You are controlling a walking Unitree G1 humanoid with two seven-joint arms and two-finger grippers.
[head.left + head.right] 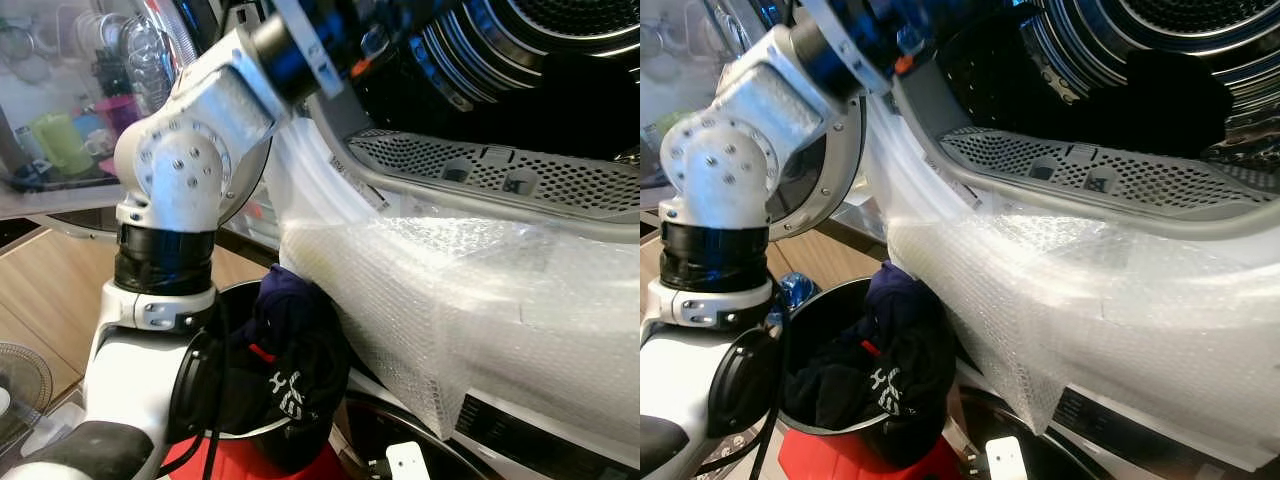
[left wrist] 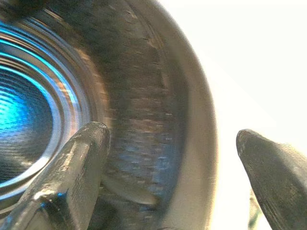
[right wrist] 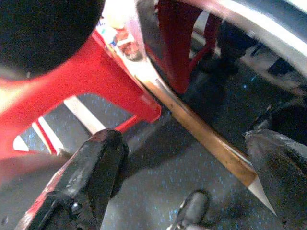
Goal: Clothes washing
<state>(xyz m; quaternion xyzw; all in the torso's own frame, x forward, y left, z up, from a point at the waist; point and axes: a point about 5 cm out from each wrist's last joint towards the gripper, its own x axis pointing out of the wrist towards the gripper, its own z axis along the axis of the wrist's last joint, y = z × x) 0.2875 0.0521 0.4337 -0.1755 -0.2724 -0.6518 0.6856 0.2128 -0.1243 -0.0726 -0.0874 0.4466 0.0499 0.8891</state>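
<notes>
- My left gripper (image 2: 170,167) is at the rim of the washer drum (image 2: 144,96), fingers apart, empty.
- My right gripper (image 3: 187,177) hangs over the floor (image 3: 158,182), fingers apart.
- Dark clothes (image 1: 890,370) sit in the black bucket (image 1: 815,310) below the washer door (image 1: 480,290).

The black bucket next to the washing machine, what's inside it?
Dark clothes fill the black bucket: a navy piece piled on top and a black one with white lettering hanging over the rim. Whatever lies underneath them is covered. The bucket sits on something red.
</notes>
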